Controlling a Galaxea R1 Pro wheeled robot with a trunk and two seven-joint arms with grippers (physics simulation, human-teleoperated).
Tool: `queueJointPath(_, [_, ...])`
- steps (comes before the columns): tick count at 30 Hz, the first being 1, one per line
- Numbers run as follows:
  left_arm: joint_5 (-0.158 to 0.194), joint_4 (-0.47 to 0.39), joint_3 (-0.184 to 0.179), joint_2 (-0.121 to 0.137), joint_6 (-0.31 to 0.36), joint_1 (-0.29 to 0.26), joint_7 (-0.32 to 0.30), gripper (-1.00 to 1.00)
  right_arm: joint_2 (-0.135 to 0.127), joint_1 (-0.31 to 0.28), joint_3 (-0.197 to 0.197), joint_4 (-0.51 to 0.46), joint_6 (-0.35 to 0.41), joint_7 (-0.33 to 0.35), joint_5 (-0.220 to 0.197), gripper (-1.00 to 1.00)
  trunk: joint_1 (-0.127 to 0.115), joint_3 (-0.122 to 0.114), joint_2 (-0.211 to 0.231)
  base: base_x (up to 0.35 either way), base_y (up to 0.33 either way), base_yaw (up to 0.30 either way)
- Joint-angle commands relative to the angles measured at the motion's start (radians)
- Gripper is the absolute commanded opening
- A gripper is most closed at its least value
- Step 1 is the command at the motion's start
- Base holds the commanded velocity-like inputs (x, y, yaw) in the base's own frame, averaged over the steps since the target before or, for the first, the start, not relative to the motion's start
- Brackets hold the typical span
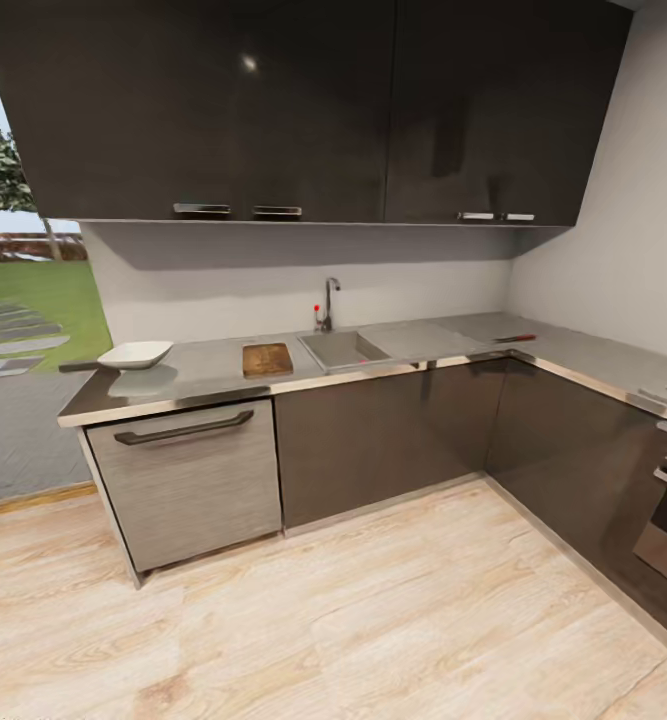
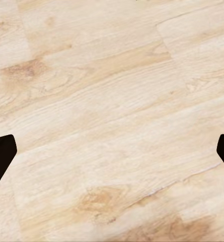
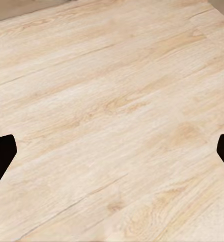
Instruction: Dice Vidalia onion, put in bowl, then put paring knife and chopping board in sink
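Pale wood floor (image 2: 112, 101) lies under both claws, left claw (image 2: 112, 151) and right claw (image 3: 112, 151) each spread wide (nothing between the fingers).

I find nothing I can read: no words, brands, numbers or signs anywhere on what I see of this kitchen.

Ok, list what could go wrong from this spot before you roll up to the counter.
1. The knife lies at the counter's corner, well apart from the chopping board beside the sink, so fetching it likely takes an extra reach or move.
2. The bowl sits near the countertop's left end; a careless bump might knock it off.
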State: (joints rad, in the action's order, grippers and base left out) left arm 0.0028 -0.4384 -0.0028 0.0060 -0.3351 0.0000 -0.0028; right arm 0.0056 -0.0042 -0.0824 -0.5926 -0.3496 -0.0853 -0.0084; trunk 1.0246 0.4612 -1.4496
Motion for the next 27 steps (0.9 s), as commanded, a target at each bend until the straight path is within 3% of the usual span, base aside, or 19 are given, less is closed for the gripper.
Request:
queueJointPath(1, [0.000,-0.001,0.000,0.000,-0.001,0.000,0.000,1.00,0.001,0.000,-0.002,0.000,-0.003,0.000,-0.001,1.00,0.000,0.001,0.000,0.206,-0.160,0.254])
queueJointPath(27, [0.000,0.000,0.000,0.000,-0.002,0.000,0.000,1.00,0.002,0.000,-0.002,0.000,-0.004,0.000,-0.001,1.00,0.000,0.001,0.000,0.206,-0.160,0.254])
